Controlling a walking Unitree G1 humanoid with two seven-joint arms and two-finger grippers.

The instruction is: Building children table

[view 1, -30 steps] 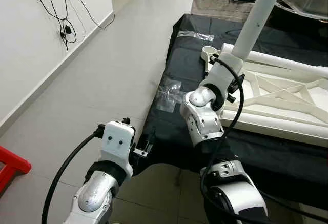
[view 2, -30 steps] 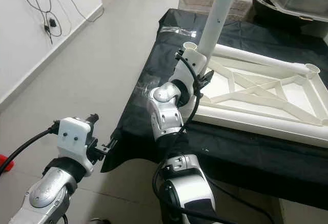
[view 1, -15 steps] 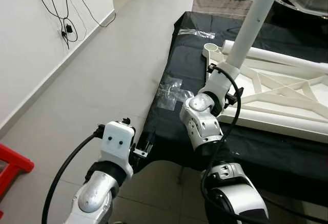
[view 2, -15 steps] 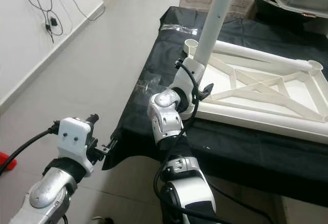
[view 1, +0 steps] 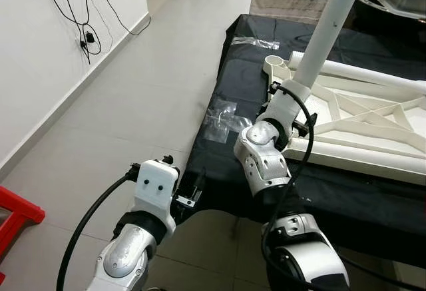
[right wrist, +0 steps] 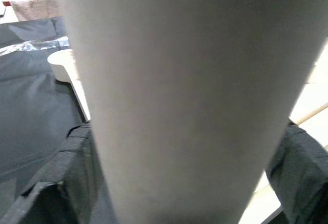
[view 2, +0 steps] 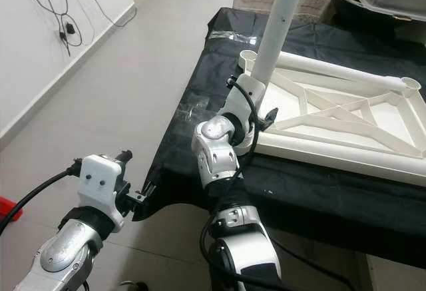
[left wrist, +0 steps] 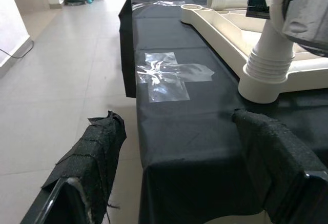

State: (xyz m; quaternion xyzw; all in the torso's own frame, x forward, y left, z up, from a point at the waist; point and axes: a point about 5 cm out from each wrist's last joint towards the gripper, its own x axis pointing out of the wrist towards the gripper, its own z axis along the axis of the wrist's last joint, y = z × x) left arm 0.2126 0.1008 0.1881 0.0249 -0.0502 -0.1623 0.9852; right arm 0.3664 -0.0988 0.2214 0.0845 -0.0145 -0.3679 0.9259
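Item: white table frame [view 1: 373, 124], lying upside down on the black-draped table [view 1: 239, 84] at centre right of the left eye view, with one white leg tube [view 1: 324, 34] standing steeply in its near-left corner socket. The right gripper [view 2: 256, 114], at frame centre, has its fingers [right wrist: 61, 180] closed around the tube just above the socket; the left gripper [left wrist: 174, 183] sits at lower left, off the table's near corner, fingers wide and empty. Handling note: the leg likely seats best if kept in line with the socket and pressed straight down, with the frame held from sliding on the cloth.
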